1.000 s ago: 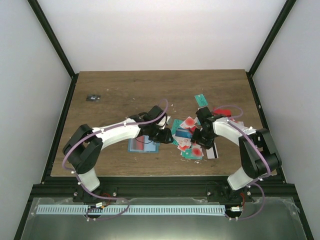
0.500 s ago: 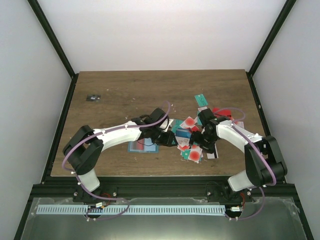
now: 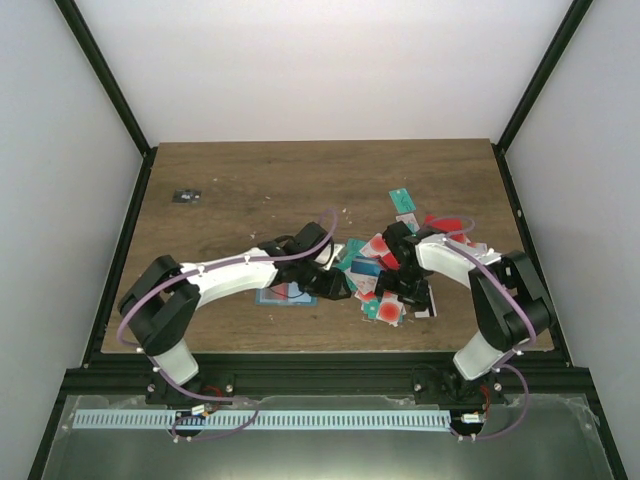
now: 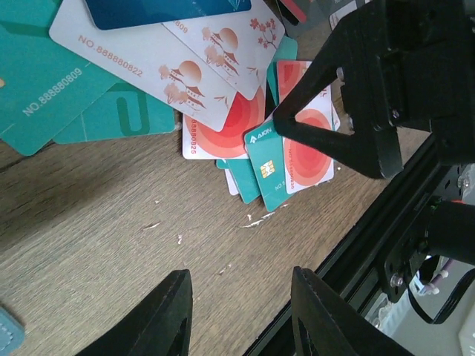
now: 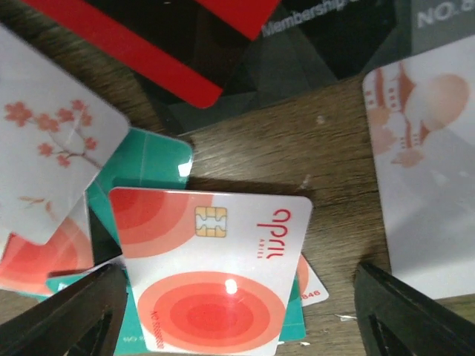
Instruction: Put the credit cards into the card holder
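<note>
The credit cards lie in a loose pile right of the table's middle: teal, red, blue, and white with red marks. The card holder lies flat to their left, partly under my left arm; one corner shows in the left wrist view. My left gripper is open and empty over bare wood, just short of the pile. My right gripper is open wide low over the pile. A white card with red circles lies between its fingers.
A small dark object lies at the far left of the table. A lone teal card lies behind the pile. The two grippers are close, and the right one's black body shows in the left wrist view. The table's front edge is near.
My left gripper has shifted slightly towards the front of the table. My right gripper has shifted slightly towards the front of the pile, and the white-and-red card moved with it.
</note>
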`<state>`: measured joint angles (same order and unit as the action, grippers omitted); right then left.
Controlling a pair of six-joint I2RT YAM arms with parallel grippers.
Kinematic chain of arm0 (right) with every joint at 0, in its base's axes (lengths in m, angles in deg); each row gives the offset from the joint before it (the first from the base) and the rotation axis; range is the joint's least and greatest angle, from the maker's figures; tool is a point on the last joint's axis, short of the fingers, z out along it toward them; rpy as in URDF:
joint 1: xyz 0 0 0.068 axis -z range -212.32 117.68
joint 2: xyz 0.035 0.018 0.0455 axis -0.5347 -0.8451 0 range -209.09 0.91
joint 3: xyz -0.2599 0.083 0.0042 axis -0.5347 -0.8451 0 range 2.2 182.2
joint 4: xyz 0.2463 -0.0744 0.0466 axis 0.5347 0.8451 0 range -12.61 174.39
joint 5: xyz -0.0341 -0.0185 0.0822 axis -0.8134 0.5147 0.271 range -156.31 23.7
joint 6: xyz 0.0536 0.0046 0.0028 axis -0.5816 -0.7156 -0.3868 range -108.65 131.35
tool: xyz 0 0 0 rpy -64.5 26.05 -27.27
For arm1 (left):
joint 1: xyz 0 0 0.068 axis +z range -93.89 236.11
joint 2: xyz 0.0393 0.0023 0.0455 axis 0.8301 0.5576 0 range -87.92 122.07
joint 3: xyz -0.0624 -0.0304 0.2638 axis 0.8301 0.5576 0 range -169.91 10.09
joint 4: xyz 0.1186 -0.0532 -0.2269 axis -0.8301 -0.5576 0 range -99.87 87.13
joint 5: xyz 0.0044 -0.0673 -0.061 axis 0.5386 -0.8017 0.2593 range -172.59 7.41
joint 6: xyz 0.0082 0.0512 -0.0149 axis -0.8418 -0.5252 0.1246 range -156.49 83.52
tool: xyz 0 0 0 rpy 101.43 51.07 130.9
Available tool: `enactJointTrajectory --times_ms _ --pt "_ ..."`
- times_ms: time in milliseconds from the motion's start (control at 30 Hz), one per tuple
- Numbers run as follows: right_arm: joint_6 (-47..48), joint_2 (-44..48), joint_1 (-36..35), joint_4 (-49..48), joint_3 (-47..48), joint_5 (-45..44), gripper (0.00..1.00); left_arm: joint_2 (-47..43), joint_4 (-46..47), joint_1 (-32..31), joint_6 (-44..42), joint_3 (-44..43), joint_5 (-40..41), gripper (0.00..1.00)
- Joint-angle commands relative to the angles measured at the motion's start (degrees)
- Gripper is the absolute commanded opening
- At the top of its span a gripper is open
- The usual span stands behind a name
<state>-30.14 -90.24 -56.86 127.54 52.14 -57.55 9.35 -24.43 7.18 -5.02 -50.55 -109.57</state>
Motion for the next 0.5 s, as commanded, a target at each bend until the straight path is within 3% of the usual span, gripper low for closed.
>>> enactJointTrajectory --times_ms 0,267,467 --pt "-0.82 -4.3 -1.13 -1.86 -0.21 -4.84 0.81 -2.76 1.14 -0.28 -0.65 1.89 1.24 0.39" --pt "-0.42 -8.05 -1.65 -4.33 -3.66 -3.7 0.59 -6.62 4.29 -0.27 1.05 8.2 2.26 0.39" --pt "0.56 -6.99 -1.66 -4.62 -4.14 -2.05 0.55 -7.32 5.79 -0.28 1.98 10.33 1.99 0.39"
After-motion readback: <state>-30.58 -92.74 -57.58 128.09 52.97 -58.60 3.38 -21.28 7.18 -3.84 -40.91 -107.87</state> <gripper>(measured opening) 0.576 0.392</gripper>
